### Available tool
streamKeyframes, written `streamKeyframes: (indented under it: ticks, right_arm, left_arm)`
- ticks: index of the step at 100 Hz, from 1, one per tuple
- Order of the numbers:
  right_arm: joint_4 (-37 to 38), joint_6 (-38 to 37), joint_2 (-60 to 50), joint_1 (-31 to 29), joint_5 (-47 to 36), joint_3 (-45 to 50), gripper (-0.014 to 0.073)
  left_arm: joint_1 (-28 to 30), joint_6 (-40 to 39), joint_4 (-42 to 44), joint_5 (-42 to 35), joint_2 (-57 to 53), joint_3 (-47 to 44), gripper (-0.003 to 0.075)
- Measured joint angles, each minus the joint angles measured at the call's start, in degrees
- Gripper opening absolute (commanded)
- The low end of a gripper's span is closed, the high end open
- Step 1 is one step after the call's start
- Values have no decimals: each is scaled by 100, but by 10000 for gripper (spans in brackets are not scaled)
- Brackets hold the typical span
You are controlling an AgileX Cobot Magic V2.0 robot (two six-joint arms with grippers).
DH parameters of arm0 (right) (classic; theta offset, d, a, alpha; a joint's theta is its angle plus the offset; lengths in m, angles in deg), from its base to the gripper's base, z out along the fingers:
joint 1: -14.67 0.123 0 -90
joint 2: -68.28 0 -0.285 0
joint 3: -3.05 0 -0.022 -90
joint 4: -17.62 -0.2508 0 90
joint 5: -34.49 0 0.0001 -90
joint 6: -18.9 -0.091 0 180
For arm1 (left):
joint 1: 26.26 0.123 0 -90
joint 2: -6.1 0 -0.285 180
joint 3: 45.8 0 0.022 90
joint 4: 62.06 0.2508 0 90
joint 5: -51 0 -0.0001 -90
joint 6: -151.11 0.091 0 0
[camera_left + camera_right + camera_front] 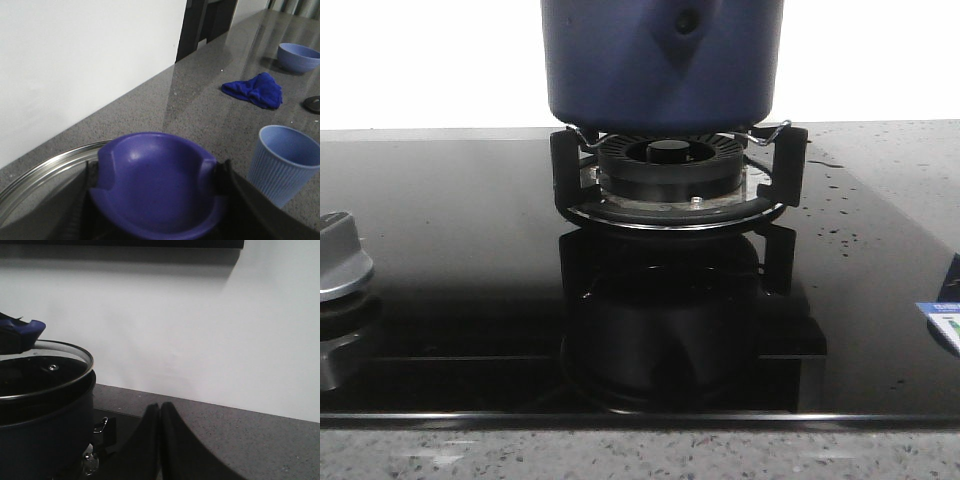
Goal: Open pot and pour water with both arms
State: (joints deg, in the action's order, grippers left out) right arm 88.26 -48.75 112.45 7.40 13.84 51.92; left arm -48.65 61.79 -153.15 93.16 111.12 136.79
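Grey counter [200,110] lies open beyond the lid knob [157,192] left jaws grasp; right jaws clenched.

The left gripper [157,200] fills the bottom of the left wrist frame, its two dark fingers [82,200] spread to either side of a blue knob and pressed against its flanks. The right gripper [160,440] rises from the bottom centre of the right wrist frame with both dark fingers pressed together, tips touching, nothing between them. Neither arm appears in the front frame.
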Motion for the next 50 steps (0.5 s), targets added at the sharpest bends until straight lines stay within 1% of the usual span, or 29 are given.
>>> streamKeyframes:
  ticks: [42,50]
  right_arm:
    - [13,0,0,0,0,0,-65]
    - [21,0,0,0,0,0,-65]
  left_arm:
    - [0,33,85,391,136,59,264]
    - [0,45,121,446,136,59,288]
